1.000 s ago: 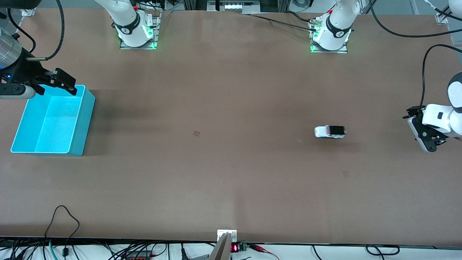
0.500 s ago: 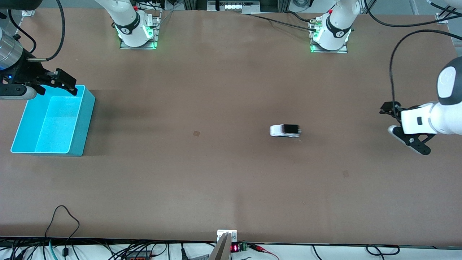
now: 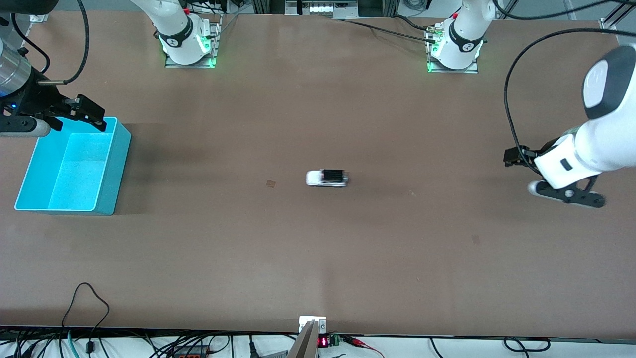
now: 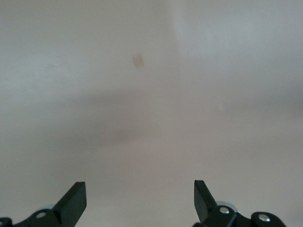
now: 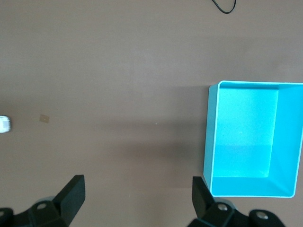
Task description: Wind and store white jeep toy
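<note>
the white jeep toy sits on its wheels near the middle of the brown table, all by itself, with nothing touching it. the cyan bin is well apart from it, at the right arm's end of the table. the right gripper hangs over the top edge of the bin, its fingers spread wide with nothing in them. the left gripper hangs over the bare table at the left arm's end, well away from the toy, its fingers wide open too, holding nothing
</note>
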You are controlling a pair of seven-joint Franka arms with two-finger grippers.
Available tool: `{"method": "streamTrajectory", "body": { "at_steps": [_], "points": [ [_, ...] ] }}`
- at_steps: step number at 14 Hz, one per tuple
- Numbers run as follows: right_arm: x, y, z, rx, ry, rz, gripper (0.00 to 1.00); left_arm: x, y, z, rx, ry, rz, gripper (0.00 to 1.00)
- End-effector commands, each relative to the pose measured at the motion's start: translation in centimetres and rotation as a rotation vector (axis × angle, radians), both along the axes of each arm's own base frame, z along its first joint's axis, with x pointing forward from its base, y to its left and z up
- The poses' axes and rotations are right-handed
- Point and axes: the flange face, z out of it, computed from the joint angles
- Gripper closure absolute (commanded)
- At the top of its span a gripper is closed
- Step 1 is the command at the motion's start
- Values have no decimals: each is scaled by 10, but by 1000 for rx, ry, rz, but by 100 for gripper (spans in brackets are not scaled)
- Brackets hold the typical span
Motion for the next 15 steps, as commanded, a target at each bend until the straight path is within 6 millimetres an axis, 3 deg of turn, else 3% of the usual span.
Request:
{"method": "streamTrajectory", "body": {
  "at_steps": [1,5,9,15],
  "points": [
    [-6,-1,1,-3,6,1,0,-34,18,23,-12,-122,176,0],
    [-7,-3,-6,-3,20,-1,0,-48,24,29,-11,-142,155,0],
    [-10,-3,-29,-6,78,54,0,-76,24,25,-17,-202,31,0],
    [-14,2,-74,-3,165,221,0,-76,20,31,-12,-127,24,0]
  ]
}}
